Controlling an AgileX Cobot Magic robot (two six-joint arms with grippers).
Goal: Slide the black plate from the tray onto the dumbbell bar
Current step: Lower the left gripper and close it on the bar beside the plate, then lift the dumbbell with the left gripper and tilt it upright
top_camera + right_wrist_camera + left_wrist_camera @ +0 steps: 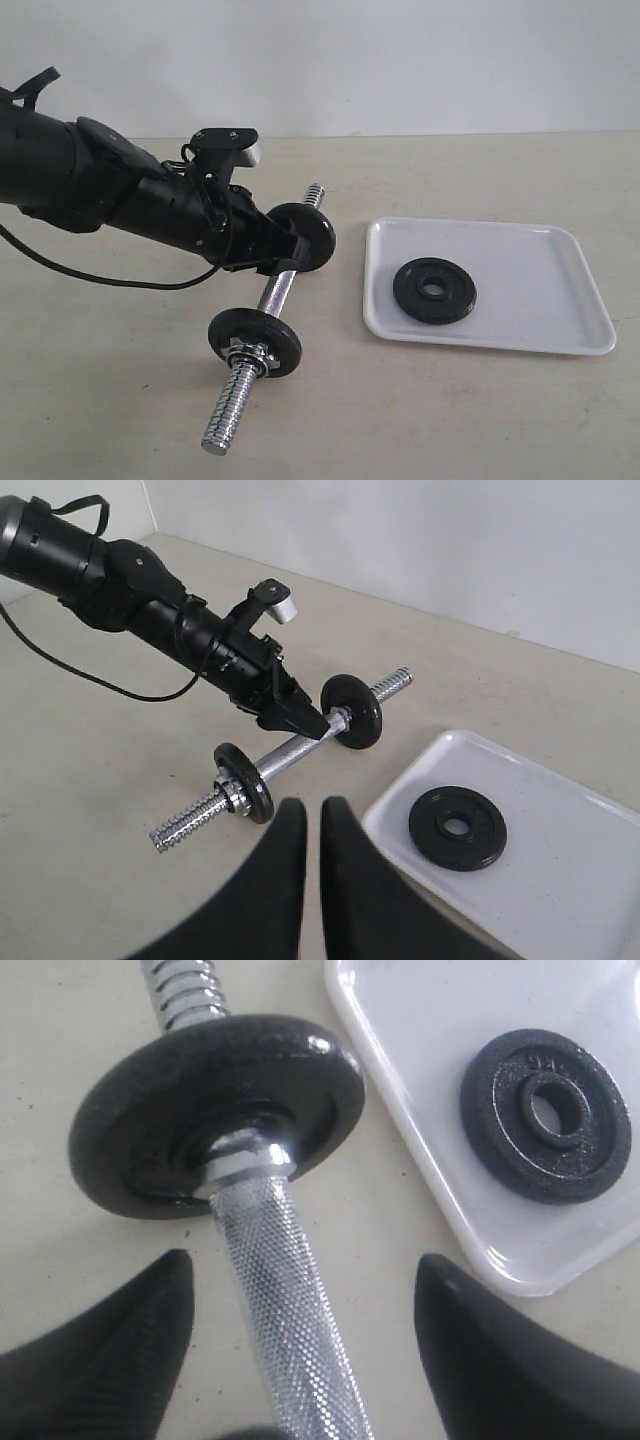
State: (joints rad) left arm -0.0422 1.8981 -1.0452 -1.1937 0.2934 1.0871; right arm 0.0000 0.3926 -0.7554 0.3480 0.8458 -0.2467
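Beige table; black plate in tray; left tool straddles dumbbell bar.

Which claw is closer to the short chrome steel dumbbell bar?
Left: the open left gripper straddles the dumbbell bar at its knurled middle, beside one black disc; the shut right gripper hangs well back from it.

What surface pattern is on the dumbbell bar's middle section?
Fine crosshatched knurling on the chrome dumbbell bar; clearest in the left wrist view.
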